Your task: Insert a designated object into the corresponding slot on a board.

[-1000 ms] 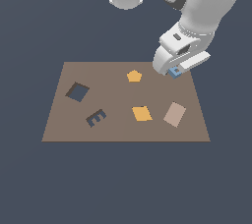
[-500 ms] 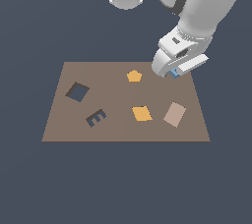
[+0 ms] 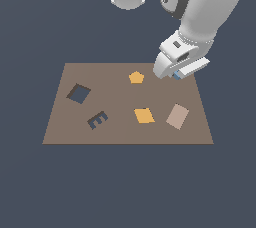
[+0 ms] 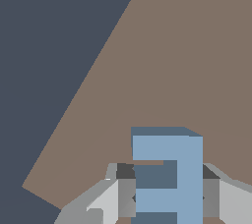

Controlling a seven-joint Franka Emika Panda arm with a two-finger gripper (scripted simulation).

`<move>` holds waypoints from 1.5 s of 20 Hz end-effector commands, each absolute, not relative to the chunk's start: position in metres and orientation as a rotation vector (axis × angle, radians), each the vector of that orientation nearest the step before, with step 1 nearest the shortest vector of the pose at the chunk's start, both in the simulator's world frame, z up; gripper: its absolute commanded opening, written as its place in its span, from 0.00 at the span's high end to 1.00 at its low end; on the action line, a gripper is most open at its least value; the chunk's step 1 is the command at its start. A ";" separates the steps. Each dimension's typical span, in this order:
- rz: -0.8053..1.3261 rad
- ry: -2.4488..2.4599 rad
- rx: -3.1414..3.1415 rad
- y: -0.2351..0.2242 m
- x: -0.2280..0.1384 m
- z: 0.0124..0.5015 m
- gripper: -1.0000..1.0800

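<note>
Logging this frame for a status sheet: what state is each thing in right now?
gripper: shut on the blue E block.
blue E block: held between the fingers.
E-shaped slot: empty.
square cutout: empty.
orange pentagon: seated in its slot on the board.
orange square: lying loose.

Blue E block (image 4: 167,174) far from E slot (image 3: 98,119) on board (image 3: 120,132).

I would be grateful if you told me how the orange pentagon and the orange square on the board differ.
The orange pentagon has five sides; the orange square has four. The pentagon lies near the far edge of the brown board, close to the gripper; the square lies nearer the front edge, beside a tan piece. The pentagon looks slightly smaller. Both are orange, flat and untouched.
</note>
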State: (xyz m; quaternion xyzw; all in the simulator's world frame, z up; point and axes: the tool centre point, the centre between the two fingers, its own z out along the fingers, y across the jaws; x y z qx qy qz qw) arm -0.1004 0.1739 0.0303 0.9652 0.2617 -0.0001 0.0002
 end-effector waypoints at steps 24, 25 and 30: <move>0.000 0.355 3.122 0.146 -0.032 0.033 1.00; 0.000 0.299 3.128 0.141 -0.025 0.033 1.00; 0.000 -0.041 3.142 0.107 0.016 0.035 1.00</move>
